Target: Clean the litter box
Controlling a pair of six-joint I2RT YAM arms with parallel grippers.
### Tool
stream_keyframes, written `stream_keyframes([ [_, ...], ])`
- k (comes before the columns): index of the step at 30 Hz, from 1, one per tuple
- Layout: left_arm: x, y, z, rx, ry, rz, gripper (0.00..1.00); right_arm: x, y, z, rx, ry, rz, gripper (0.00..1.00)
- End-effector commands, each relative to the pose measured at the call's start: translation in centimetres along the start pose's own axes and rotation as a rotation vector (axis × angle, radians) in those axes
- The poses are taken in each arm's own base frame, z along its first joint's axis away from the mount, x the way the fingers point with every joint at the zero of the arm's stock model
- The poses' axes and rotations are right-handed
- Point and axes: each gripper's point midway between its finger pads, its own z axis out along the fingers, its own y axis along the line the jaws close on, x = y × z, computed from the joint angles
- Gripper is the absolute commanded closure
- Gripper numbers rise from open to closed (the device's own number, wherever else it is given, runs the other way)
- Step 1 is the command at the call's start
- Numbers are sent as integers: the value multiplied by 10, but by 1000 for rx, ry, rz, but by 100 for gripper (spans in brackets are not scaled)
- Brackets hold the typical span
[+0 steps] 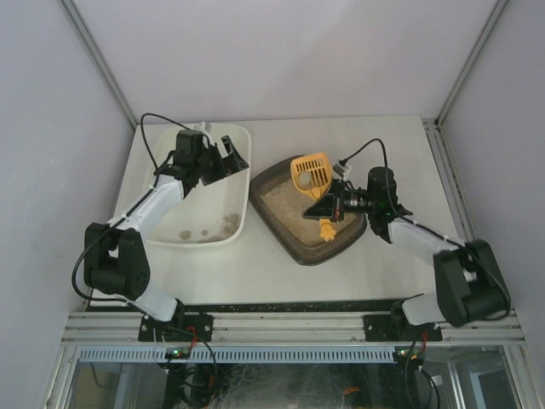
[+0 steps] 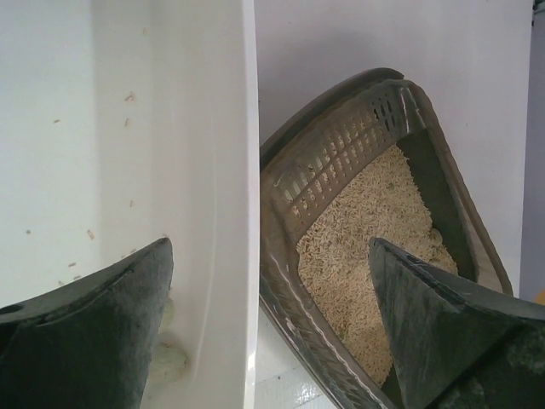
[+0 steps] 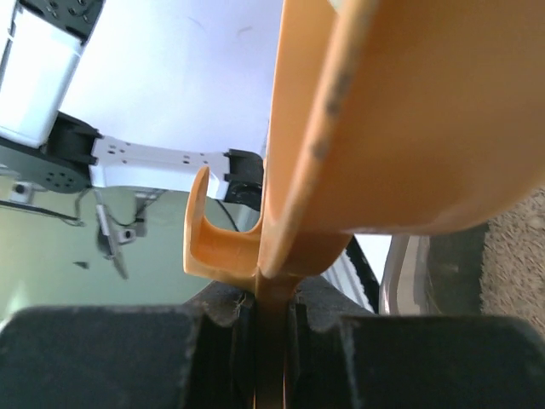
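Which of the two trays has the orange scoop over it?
The dark litter box, with beige litter, on the right; the white tub lies left of it.

Bright, even light; wrist cams blurry up close.

On white table, side by side: white tub at left, dark litter box holding sandy litter at right.

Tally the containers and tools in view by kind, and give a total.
Dark brown-grey rounded plastic litter box with beige litter: 1
White rectangular plastic tub: 1
Orange slotted plastic scoop, held in the right gripper: 1
Total: 3
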Motion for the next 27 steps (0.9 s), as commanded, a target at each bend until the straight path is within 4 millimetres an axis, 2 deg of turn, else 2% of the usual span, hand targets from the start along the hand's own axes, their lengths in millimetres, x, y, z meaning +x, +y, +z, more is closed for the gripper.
stream_keyframes([
  [1,-16,-25,-22,73,-41,57,0,18,-8,-18,171,-19,-73,100],
  [4,-22,-20,-26,28,-55,66,0,39,-4,-21,144,66,-39,100],
  [7,-32,-13,-35,-39,-69,134,0,28,-27,-40,206,-14,12,100],
  [8,-37,-11,-39,-61,-73,165,0,29,-29,-38,208,-9,14,100],
  [11,-49,-8,-56,-111,-74,279,0,53,-17,-11,138,126,9,100],
  [12,-51,-9,-62,-118,-73,322,0,55,-18,-9,129,137,20,100],
  [14,-57,-9,-72,-131,-72,397,0,44,-30,-17,148,68,58,100],
  [16,-60,-9,-80,-135,-66,469,0,40,-32,-16,125,24,61,100],
  [19,-60,-5,-89,-149,-28,544,0,55,-22,-2,74,106,56,100],
  [22,-59,-5,-95,-133,-6,609,0,38,-39,-18,105,-7,103,100],
  [25,-59,-5,-103,-90,-3,636,0,60,-25,1,112,125,44,100],
  [27,-62,-5,-109,-80,19,678,0,54,-23,2,129,123,14,100],
])
